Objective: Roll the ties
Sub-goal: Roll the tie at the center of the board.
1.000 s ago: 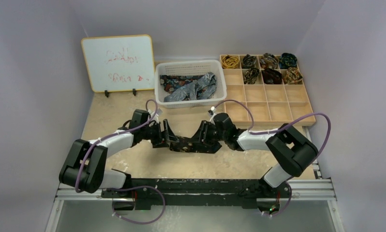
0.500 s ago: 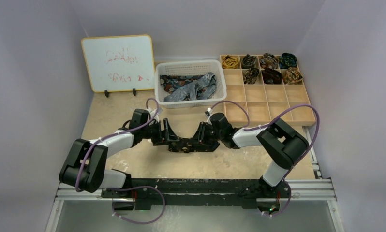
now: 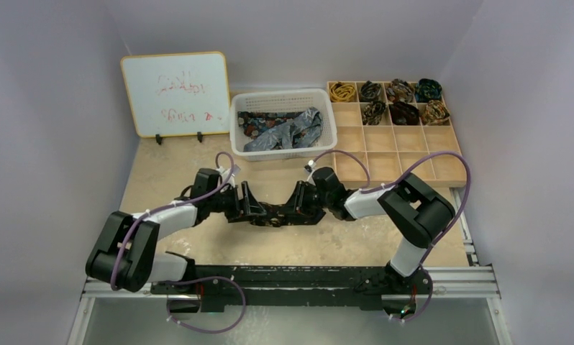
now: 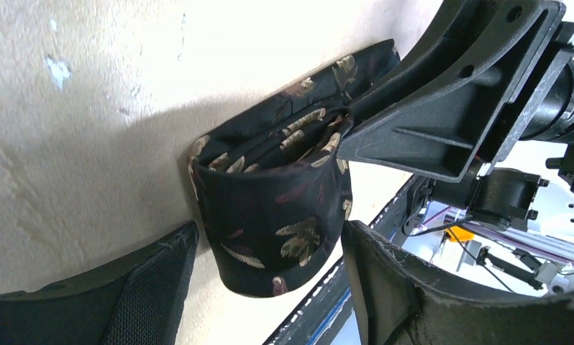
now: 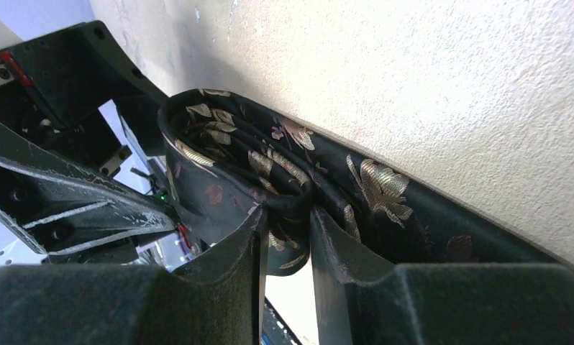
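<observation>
Leftward goes the right arm since a second ago, its elbow now nearer the middle of the table (image 3: 162, 183), and the dark strip showing between the two grippers is shorter. The left arm has hardly shifted. Both arms meet low over the table's centre, wrists facing each other, with the tie (image 3: 273, 214) on the surface between them.

The left gripper (image 3: 249, 207) stands wide. In its wrist view the fingers (image 4: 147, 295) flank a loose coil of the tie (image 4: 277, 215), which stands on edge on the table. One finger sits just beside the coil and the other touches its side. A finger of the right gripper (image 3: 298, 205) reaches into the coil's open top from the far side.

The right gripper's jaws are narrow. In its own view the fingers (image 5: 219, 280) pinch the inner layers of the tie (image 5: 270, 165) where they fold over, while the outer layer wraps round that fold and runs on edge along the table.

At the back a white basket (image 3: 284, 154) holds loose ties (image 3: 284, 131). Right of it a wooden tray (image 3: 406, 154) has coils (image 3: 399, 91) in seven compartments: four in the back row and three in the next row, toward the right. A whiteboard (image 3: 175, 93) stands at back left
</observation>
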You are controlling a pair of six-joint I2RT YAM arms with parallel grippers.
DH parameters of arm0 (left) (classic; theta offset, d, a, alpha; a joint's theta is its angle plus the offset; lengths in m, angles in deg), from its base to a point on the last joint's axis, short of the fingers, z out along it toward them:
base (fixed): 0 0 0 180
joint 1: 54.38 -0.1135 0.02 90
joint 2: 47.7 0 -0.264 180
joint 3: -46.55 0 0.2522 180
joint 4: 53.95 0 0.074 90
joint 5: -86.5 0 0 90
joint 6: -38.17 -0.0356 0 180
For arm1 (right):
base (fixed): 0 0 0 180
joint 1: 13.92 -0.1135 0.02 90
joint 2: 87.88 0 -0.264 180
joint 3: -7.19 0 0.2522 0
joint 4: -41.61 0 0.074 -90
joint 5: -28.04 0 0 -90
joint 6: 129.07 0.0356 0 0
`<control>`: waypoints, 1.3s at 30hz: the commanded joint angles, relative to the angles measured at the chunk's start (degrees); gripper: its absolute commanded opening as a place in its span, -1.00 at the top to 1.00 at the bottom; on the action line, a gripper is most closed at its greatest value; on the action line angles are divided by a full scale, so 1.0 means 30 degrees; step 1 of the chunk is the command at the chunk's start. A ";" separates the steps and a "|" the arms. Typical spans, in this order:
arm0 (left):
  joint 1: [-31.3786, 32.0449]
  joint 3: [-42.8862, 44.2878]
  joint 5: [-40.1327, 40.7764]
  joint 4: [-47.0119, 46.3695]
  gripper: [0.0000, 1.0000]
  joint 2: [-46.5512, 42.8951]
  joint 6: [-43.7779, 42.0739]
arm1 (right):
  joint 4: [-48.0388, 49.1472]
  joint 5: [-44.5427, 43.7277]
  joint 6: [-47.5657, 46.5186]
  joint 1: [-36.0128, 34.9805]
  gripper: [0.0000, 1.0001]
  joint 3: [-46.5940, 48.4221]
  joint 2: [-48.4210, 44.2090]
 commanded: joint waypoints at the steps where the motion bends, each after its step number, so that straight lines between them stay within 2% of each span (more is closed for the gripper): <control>1: -0.0120 -0.0609 -0.0050 0.0154 -0.42 -0.0822 0.0556 | 0.0318 -0.0081 0.0194 0.0032 0.41 -0.0463 0.0230; 7: -0.0121 -0.0763 -0.1067 -0.1281 -0.29 0.0264 0.1196 | 0.0681 -0.0162 0.0404 0.0029 0.41 -0.0823 0.0118; 18: -0.0120 -0.0746 -0.1782 -0.3446 -0.18 0.1560 0.1479 | 0.1308 0.0316 0.0544 -0.0012 0.41 -0.1047 0.0148; 30: -0.0119 -0.1069 -0.4401 -0.5445 0.12 0.2781 0.1126 | 0.0908 0.0261 0.0261 -0.0020 0.38 -0.0914 -0.0014; 34: -0.0117 -0.0539 -0.4040 -0.4673 0.24 0.2981 0.1137 | 0.0863 0.0323 0.0180 -0.0018 0.37 -0.0916 -0.0153; 39: -0.0114 0.0774 -0.3729 -0.1995 0.35 0.2928 0.1236 | -0.0521 -0.0464 -0.0886 -0.0017 0.30 -0.0481 -0.1161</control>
